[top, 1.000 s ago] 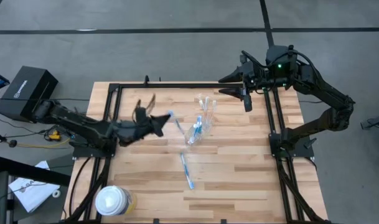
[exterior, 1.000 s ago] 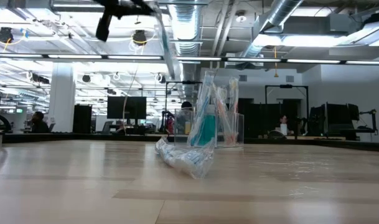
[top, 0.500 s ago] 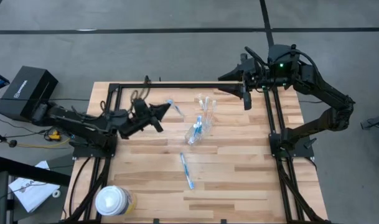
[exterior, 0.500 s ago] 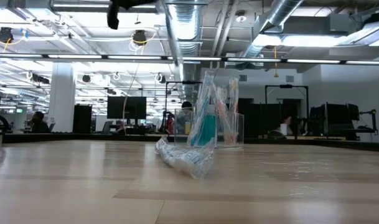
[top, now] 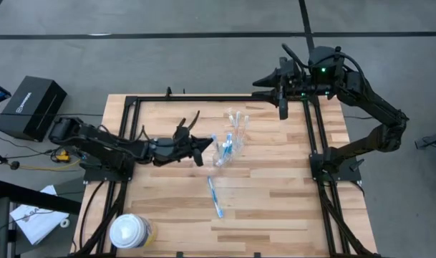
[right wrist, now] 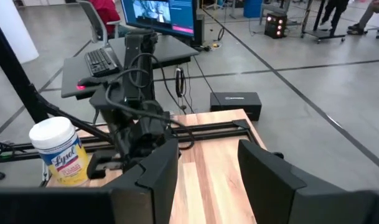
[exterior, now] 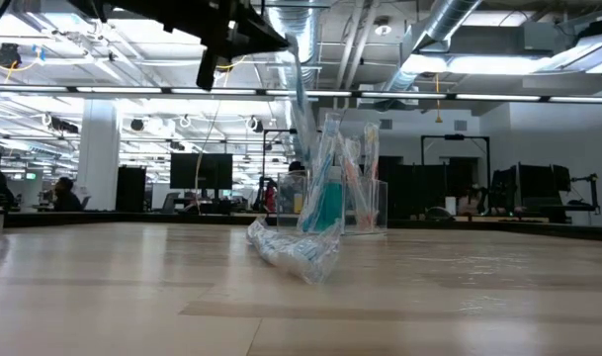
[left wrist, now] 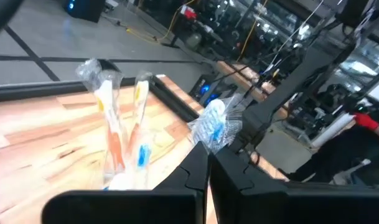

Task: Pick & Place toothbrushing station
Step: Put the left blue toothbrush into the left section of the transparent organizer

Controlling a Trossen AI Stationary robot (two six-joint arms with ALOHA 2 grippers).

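High view showed you the left hand (top: pixel 201 147) clamped on a wrapped toothbrush (top: pixel 214 140), held in the air just beside the clear cup (top: pixel 225 153). In the cup, more wrapped toothbrushes (top: pixel 237 123) stood upright, just past that hand. One blue toothbrush (top: pixel 215 196) lay flat on the desk (top: pixel 275 193), nearer the front edge than the hand. Your right hand (top: pixel 281 106) hung over the far desk corner, fingers apart and holding nothing.
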